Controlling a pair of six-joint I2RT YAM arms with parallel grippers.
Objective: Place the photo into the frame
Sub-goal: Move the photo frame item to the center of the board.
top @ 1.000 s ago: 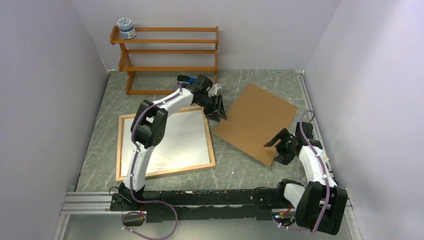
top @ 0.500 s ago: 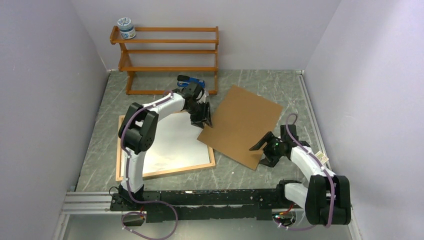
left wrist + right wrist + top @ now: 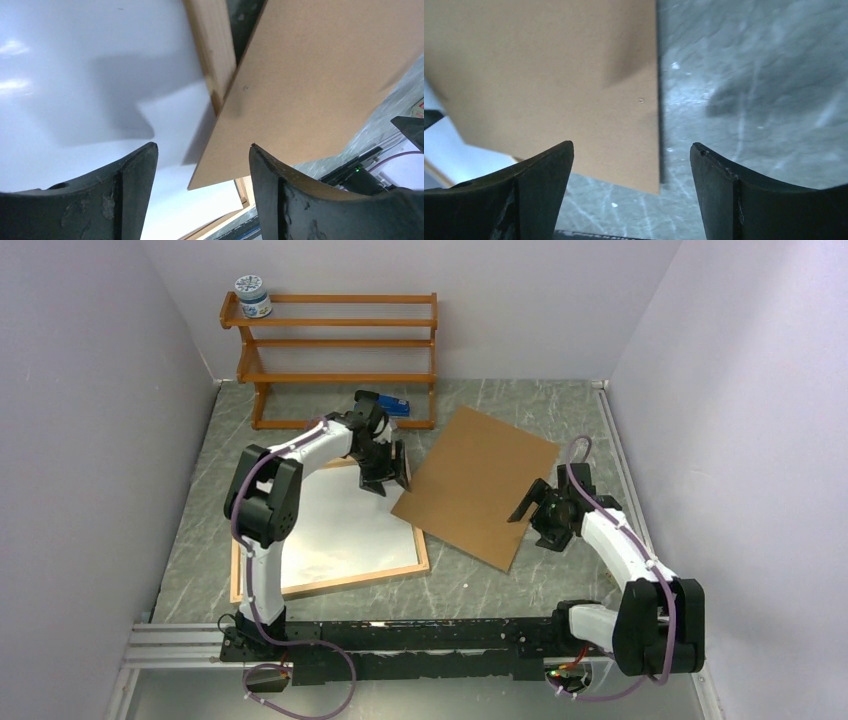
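Left pincer (image 3: 201,147): fingers spread wide, released, nothing between them. It hangs over the frame's 3 o'clock rail near the far corner. Directly under it, one corner of the flat brown rectangular backing board (image 3: 310,75) lies across that rail. I cannot tell whether finger and board touch.

Right pincer (image 3: 631,145): also wide open and empty. It sits at the board's 4 o'clock edge, and that edge runs between the fingers in the wrist view. No contact can be made out.

Large rectangular frame of thin light wood moulding (image 3: 330,582): flat on the tabletop, at 9 o'clock from the board. Its long axis runs roughly 9 to 3 o'clock, with the right end turned slightly toward the far wall. A white glossy rectangular sheet (image 3: 330,525) fills its opening. This seems to be the photo with its blank side up, though no printed image shows, so I cannot confirm it.

The board sits diamond-wise, corners toward 12, 3, 6 and 9 o'clock, the 9 o'clock corner on the frame.

Grey-green marbled tabletop (image 3: 470,585). Orange-brown wooden shelf rack (image 3: 335,340) against the far wall at 12 o'clock, with a small white-and-blue jar (image 3: 252,296) on the left end of its top shelf. A small blue object (image 3: 395,405) lies at the rack's foot, at 12 o'clock from the left pincer. Pale lilac walls (image 3: 90,440) enclose three sides.
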